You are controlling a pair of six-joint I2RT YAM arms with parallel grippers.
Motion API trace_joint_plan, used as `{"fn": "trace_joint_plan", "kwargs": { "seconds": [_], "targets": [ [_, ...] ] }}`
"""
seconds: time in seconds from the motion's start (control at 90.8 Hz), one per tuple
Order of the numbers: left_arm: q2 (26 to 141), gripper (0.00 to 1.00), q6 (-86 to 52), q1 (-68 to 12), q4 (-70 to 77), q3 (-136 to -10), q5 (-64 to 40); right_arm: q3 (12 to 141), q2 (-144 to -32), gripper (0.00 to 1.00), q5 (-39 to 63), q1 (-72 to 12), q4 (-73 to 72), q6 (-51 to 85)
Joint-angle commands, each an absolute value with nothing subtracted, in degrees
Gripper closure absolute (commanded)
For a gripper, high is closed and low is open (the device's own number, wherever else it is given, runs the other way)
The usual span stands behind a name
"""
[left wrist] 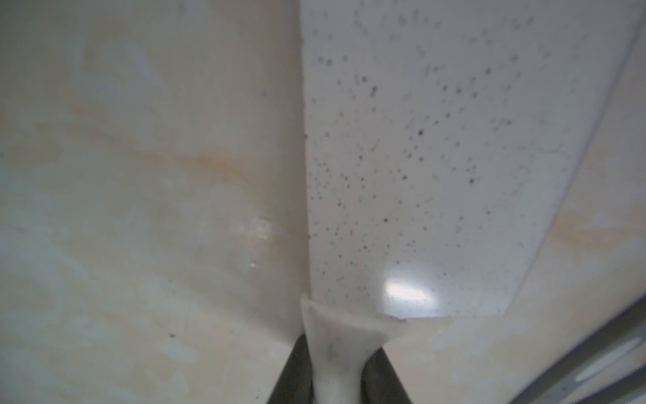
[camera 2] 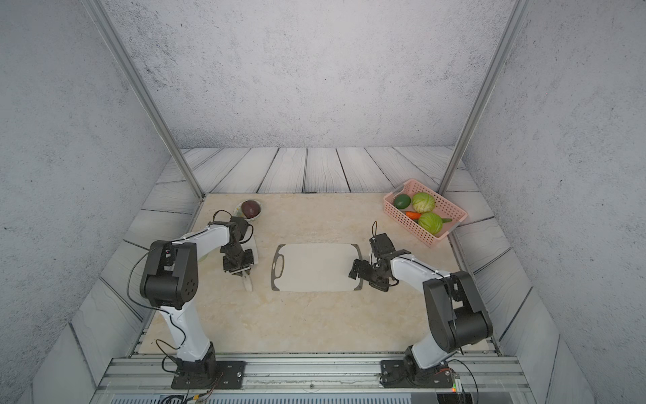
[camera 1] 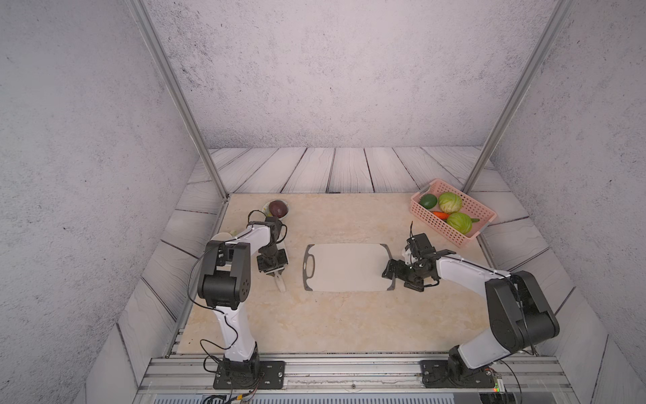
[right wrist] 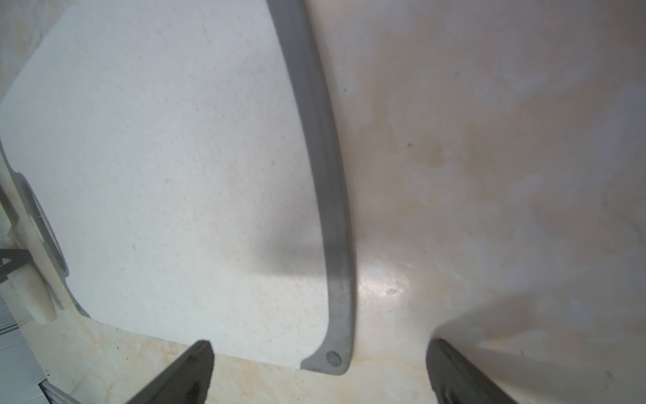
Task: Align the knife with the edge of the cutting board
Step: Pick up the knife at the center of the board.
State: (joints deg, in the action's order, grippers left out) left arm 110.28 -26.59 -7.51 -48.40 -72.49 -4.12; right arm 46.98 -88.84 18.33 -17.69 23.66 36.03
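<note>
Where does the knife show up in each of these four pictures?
In a top view: the knife lies left of the cutting board, under the left claw.
In a top view: the knife, same spot.
Left wrist: its speckled blade fills much of the picture.
Right wrist: probably the pale sliver beyond the board's far end.
Shared landmark: the cutting board, unclear only in the left wrist.

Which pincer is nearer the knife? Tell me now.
Left. The left pincer is closed on the knife handle; the right pincer hangs open at the cutting board's opposite end, with the board between.
</note>
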Motion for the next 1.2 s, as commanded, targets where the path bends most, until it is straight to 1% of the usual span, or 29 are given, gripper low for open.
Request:
{"fn": "trace_joint_plan", "kwargs": {
  "seconds": [0.0, 0.308, 0.793, 1.189],
  "targets": [
    [109.2, 1.0, -27.3, -7.2, -48.0, -71.7, -4.5, 46.2, -87.4, 0.01, 18.1, -17.7, 25.9, 36.3],
    [104.5, 1.0, -27.9, -7.4, -47.2, -70.2, -4.5, 46.5, -85.5, 0.01, 18.7, -17.7, 26.9, 36.5],
    [99.4, 1.0, -27.9, -8.2, -48.0, -69.1, -3.9, 47.2, -79.5, 0.01, 19.5, -17.5, 29.4, 36.9],
    [95.1, 1.0, -28.5, -11.7, -49.4, -69.5, -1.8, 46.9, -73.6, 0.01, 18.8, -17.1, 32.1, 37.0]
  ]
}}
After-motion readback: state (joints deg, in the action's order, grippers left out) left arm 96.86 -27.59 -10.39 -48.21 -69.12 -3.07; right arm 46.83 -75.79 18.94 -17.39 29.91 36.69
